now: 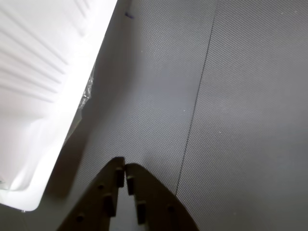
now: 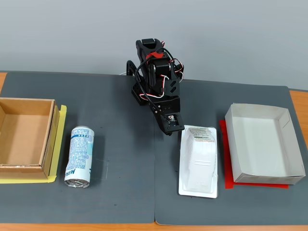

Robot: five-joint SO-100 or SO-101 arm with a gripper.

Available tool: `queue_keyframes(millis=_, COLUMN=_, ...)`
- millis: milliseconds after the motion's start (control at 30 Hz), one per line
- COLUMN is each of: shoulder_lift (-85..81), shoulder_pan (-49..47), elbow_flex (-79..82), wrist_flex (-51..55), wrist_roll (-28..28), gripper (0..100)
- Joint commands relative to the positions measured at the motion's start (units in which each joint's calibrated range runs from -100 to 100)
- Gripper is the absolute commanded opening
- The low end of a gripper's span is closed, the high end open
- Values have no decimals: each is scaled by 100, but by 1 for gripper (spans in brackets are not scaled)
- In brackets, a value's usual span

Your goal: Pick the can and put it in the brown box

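Well left of the claw (image 2: 169,131) in the fixed view, can (image 2: 80,155) lies on its side on the counter (image 2: 125,192), beside brown box (image 2: 25,137). Claw clenched, empty. Likely light, smooth, prone to rolling; grip mid-body across the width.

Even, soft light in the fixed view; in the wrist view the white tray (image 1: 33,86) glares, seemingly overexposed and slightly blurred.

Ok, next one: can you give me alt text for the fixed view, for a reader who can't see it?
A black robot arm with its gripper lowered to the dark mat sits at centre, holding nothing. Left of it, a white can lies on its side beside an empty brown box. To the right are a white plastic-tray package and an empty white paper box on red.
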Motion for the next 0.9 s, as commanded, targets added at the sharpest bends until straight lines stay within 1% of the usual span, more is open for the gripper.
queue_keyframes(millis=0, shoulder_lift=51, shoulder_pan=-17, elbow_flex=-334, wrist_flex=-94, wrist_roll=16, gripper=1)
queue_keyframes(millis=167, shoulder_lift=508, shoulder_pan=48, elbow_flex=-850, wrist_flex=-267, wrist_roll=22, gripper=1)
queue_keyframes(millis=300, shoulder_lift=1389, shoulder_pan=65, elbow_flex=-1438, wrist_flex=-762, wrist_roll=22, gripper=1)
queue_keyframes(millis=400, shoulder_lift=2169, shoulder_pan=268, elbow_flex=-2063, wrist_flex=-1039, wrist_roll=22, gripper=1)
queue_keyframes(millis=500, shoulder_lift=2974, shoulder_pan=544, elbow_flex=-2741, wrist_flex=-1230, wrist_roll=22, gripper=1)
queue_keyframes(millis=700, shoulder_lift=4405, shoulder_pan=1226, elbow_flex=-4343, wrist_flex=-1195, wrist_roll=22, gripper=1)
queue_keyframes(millis=867, shoulder_lift=5261, shoulder_pan=2055, elbow_flex=-5592, wrist_flex=-1178, wrist_roll=22, gripper=1)
